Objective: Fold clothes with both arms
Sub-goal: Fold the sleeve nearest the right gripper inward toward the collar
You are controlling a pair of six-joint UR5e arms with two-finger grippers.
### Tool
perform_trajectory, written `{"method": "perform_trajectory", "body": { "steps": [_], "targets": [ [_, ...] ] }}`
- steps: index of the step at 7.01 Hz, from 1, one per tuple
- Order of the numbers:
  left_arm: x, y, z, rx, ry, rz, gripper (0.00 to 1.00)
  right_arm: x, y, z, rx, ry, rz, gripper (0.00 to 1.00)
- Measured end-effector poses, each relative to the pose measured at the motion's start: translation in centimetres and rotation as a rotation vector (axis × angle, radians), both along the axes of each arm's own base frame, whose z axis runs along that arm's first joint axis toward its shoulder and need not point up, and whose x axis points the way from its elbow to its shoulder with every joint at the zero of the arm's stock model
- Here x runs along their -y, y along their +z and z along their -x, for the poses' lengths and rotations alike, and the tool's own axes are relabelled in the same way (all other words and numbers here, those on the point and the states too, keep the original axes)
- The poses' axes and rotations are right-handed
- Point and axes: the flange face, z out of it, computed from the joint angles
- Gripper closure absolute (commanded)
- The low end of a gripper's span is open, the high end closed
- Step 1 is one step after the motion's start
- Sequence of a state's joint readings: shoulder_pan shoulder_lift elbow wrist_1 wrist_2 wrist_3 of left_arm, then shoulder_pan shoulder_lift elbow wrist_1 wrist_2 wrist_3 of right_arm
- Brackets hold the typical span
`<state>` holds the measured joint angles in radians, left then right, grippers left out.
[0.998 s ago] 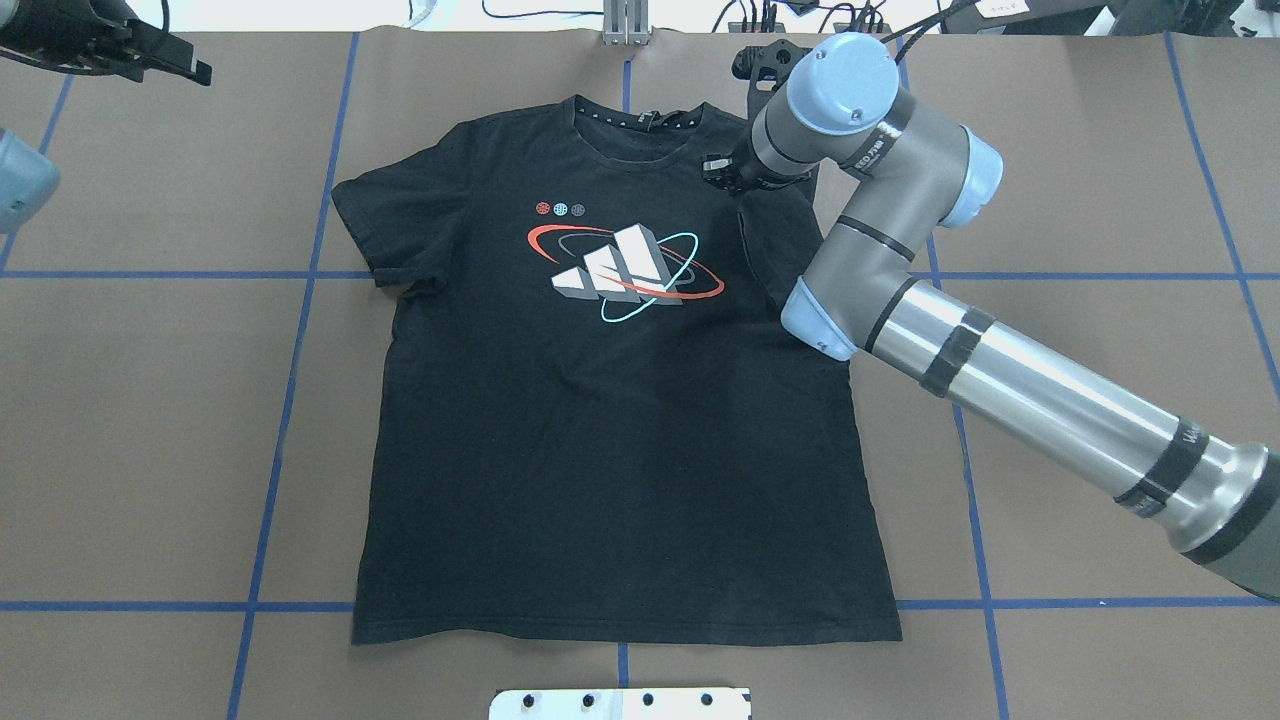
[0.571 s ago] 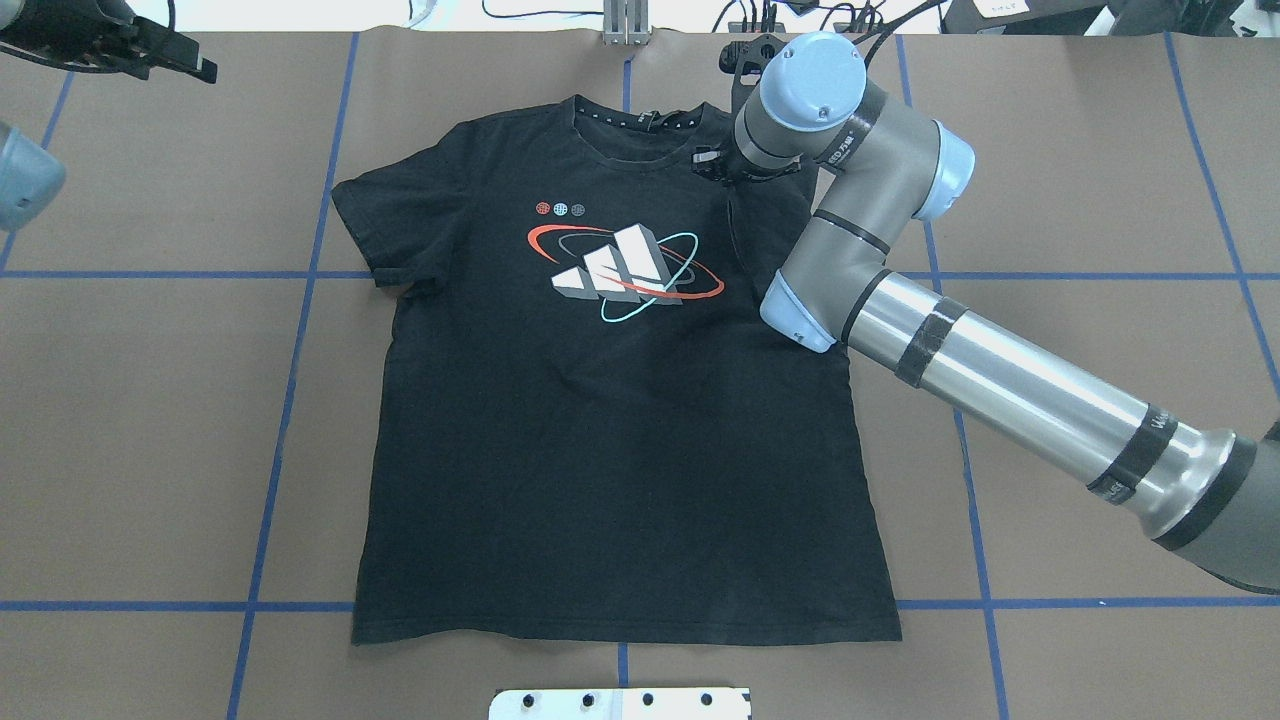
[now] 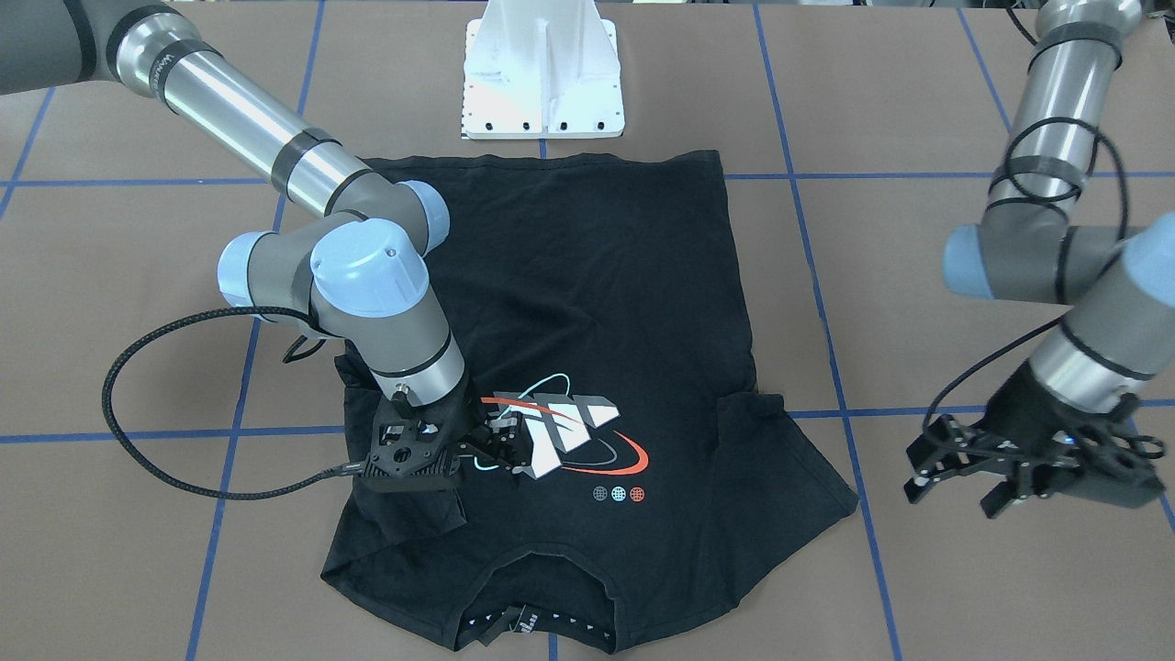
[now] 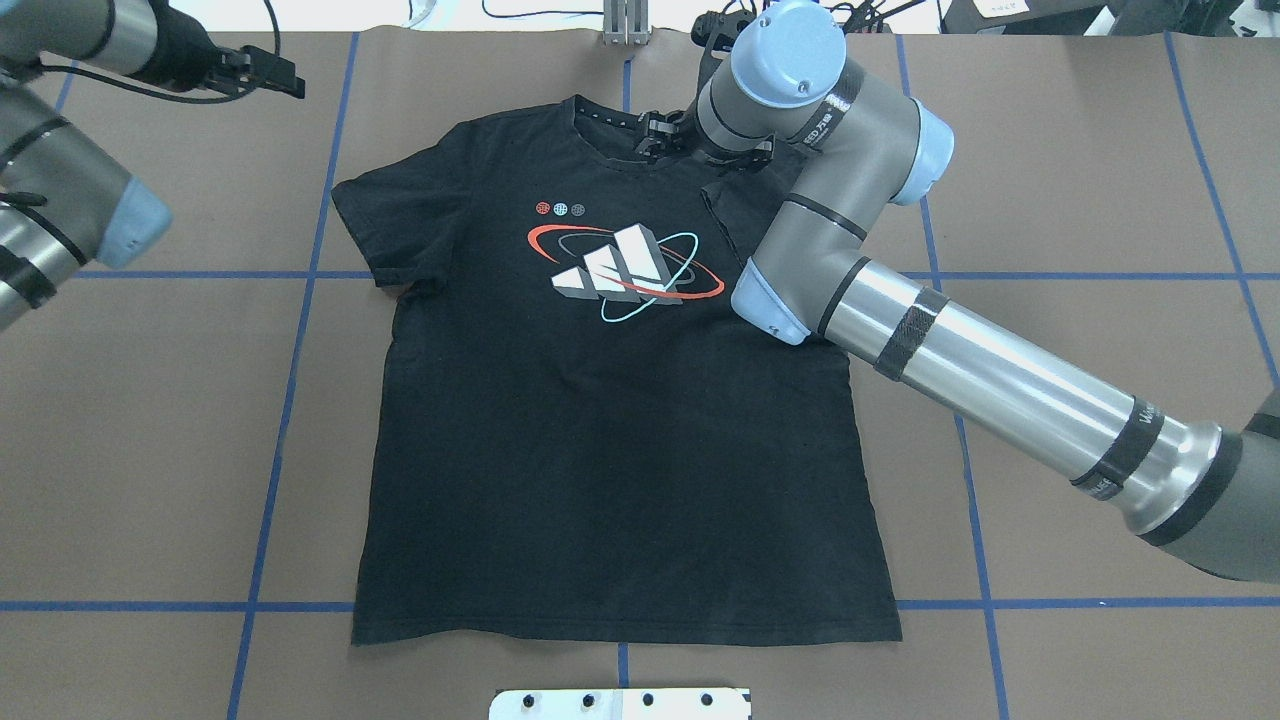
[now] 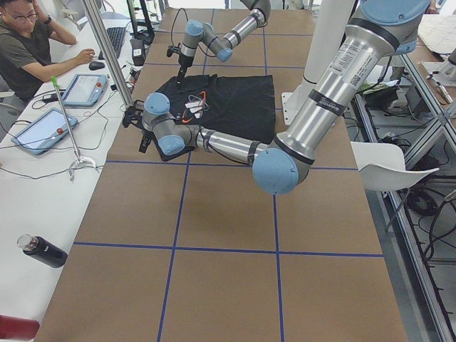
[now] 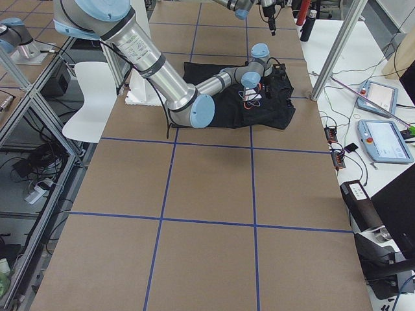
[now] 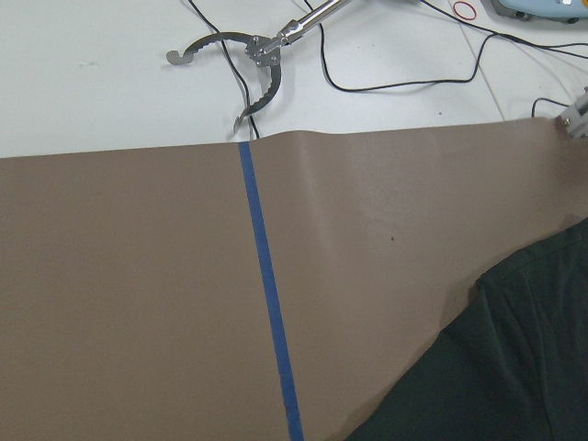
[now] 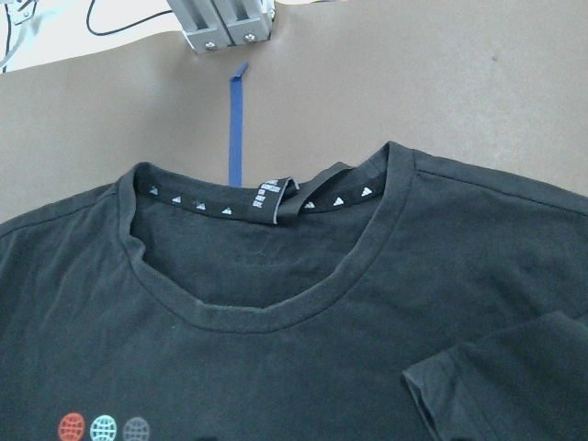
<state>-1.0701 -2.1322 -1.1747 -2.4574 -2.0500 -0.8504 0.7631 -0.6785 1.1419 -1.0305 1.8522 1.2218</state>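
The black T-shirt point(image 4: 600, 450) lies flat on the tabletop point(image 4: 150, 450), logo point(image 4: 625, 262) up, with its right sleeve point(image 4: 725, 215) folded onto the chest. My right pincer point(image 3: 500, 439) hangs above the chest; it is spread. My left pincer point(image 3: 955, 485) is spread and hovers off beside the shirt.

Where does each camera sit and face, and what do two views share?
Front-facing: across the table, facing the base, steeply down; left arm, right arm, right gripper over the T-shirt, left gripper off it.
Overhead: behind the robot, looking forward and down; both arms.
Exterior left: table's end; left arm near, right far.
Exterior right: opposite end; right arm near.
Left wrist: down at tape line and shirt edge; no robot part.
Right wrist: down at the collar; no robot part.
Shared: front-facing and overhead show the logo from opposite sides.
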Motion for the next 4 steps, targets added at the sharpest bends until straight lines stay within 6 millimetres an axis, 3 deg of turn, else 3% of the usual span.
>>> {"method": "perform_trajectory", "body": {
  "steps": [2,4],
  "targets": [
    [-0.7,2.2,-5.2,0.034,-0.044,-0.025,0.21,-0.2,-0.7,-0.6,0.027,-0.007,0.015,0.00],
    [-1.6,3.8,-8.1,0.056,-0.042,-0.028,0.27,0.0,-1.1,-1.3,0.041,-0.014,0.020,0.00]
  ]
}}
